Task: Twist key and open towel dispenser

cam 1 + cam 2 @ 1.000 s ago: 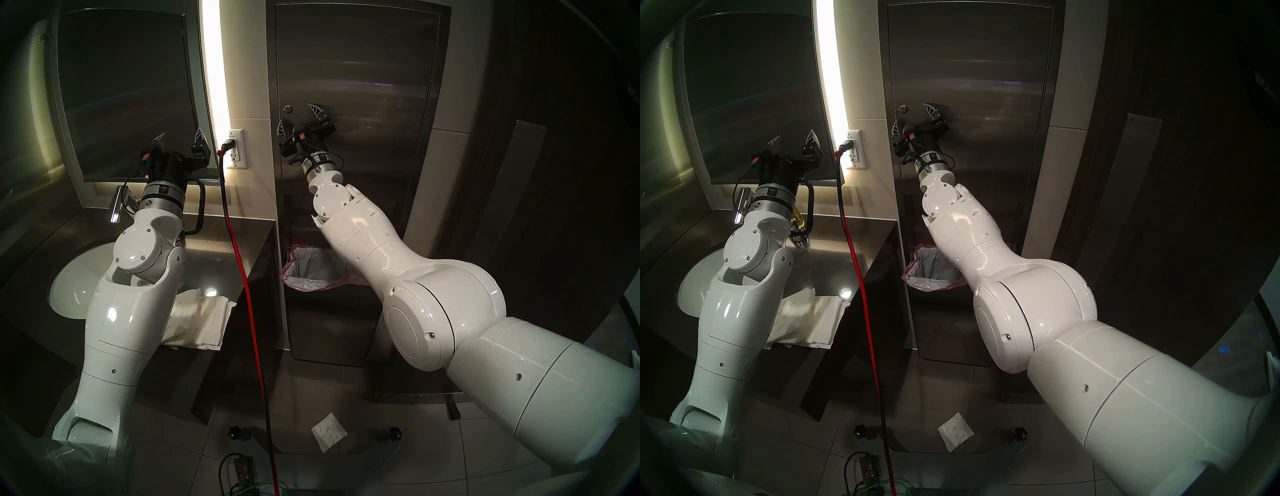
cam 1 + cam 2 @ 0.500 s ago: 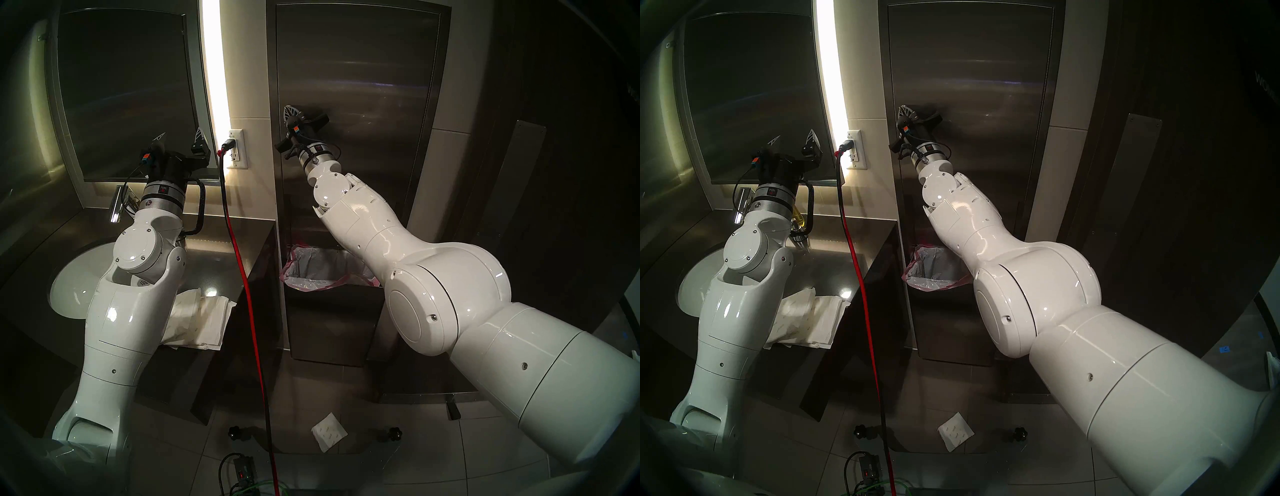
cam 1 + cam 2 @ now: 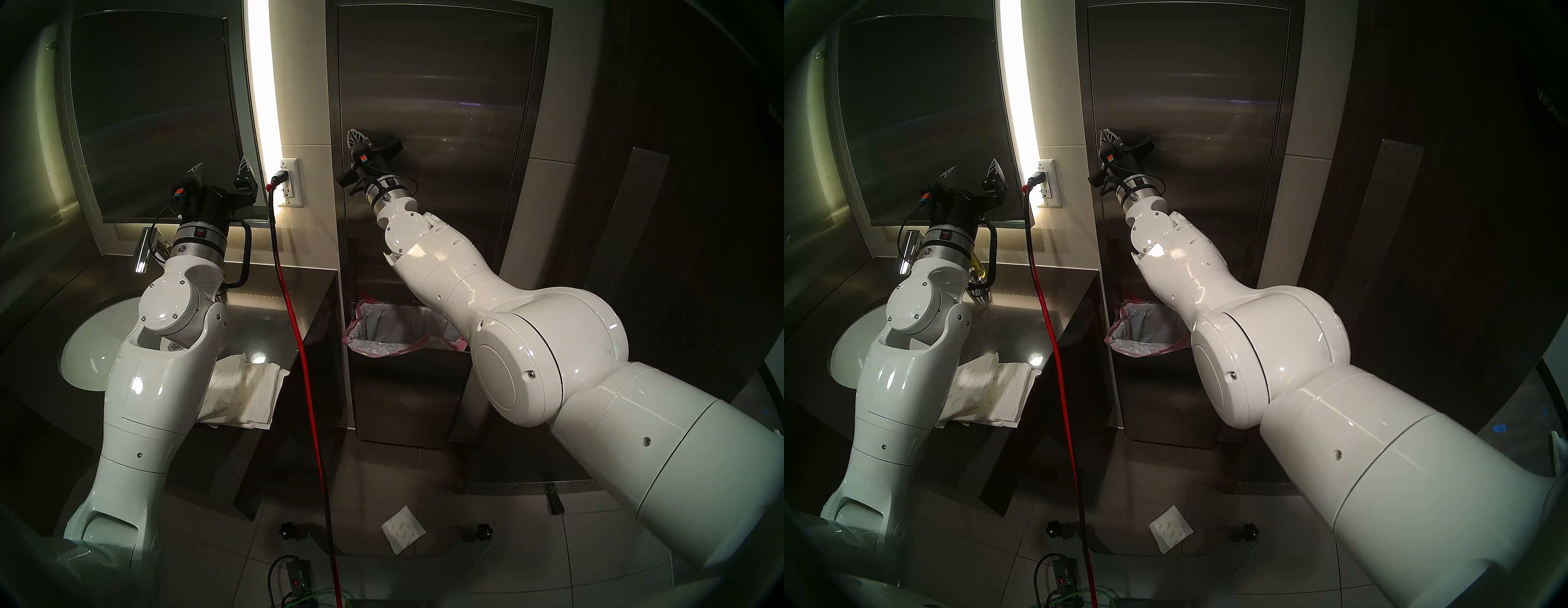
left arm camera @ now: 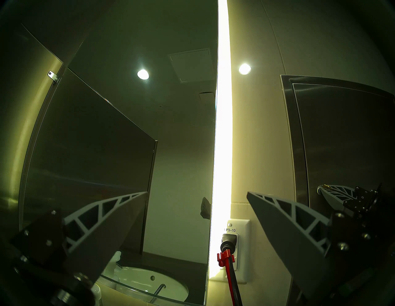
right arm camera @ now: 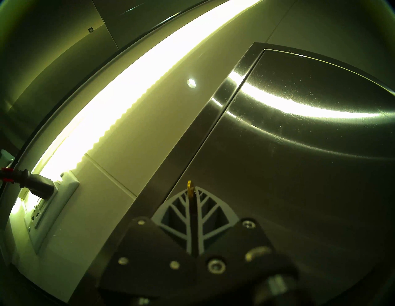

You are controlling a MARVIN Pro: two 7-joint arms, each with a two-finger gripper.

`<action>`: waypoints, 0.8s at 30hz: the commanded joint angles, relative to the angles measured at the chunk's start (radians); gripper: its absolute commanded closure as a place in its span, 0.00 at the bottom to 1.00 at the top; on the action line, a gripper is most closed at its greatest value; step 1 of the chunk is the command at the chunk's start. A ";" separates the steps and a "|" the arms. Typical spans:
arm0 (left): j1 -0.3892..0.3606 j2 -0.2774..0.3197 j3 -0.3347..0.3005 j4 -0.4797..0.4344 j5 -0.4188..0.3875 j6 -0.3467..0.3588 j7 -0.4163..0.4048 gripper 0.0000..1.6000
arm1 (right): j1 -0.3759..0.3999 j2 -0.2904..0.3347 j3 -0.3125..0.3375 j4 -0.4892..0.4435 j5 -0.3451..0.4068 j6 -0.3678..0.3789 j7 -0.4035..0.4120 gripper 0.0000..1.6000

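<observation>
The towel dispenser (image 3: 445, 85) is a tall brushed steel wall cabinet, also in the right head view (image 3: 1187, 85) and the right wrist view (image 5: 299, 171). My right gripper (image 3: 354, 136) is at the lock on the left edge of its door panel. In the right wrist view its two fingers (image 5: 205, 205) are pressed together on the key (image 5: 189, 185), whose small brassy tip pokes out between them. The left wrist view shows the key (image 4: 325, 186) side on, at my right gripper's fingertips. The lock cylinder is mostly hidden. My left gripper (image 3: 220, 166) is open and empty in front of the mirror.
A steel bin with a pink-edged bag (image 3: 394, 335) stands under my right arm. A red-and-black cable (image 3: 297, 331) hangs from the wall outlet (image 3: 289, 182). The dark mirror (image 3: 157, 114), the sink (image 3: 93, 348) and folded paper towels (image 3: 250, 390) are on the left. One towel (image 3: 403, 528) lies on the floor.
My right gripper went up and left from just below the lock, turned, and shut on the key. In the last half second only its elbow rose slightly. The left arm has not moved.
</observation>
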 commanded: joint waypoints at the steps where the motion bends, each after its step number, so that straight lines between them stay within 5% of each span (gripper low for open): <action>1: -0.015 0.001 -0.001 -0.008 0.000 -0.001 -0.001 0.00 | 0.071 -0.021 0.013 0.013 0.011 0.011 -0.013 1.00; 12: -0.015 0.001 -0.001 -0.008 0.000 -0.001 0.000 0.00 | 0.080 -0.025 0.024 0.042 0.024 -0.012 -0.045 1.00; 24: -0.015 0.001 -0.001 -0.008 0.000 -0.001 -0.001 0.00 | 0.025 -0.061 0.156 0.007 0.150 -0.049 -0.109 1.00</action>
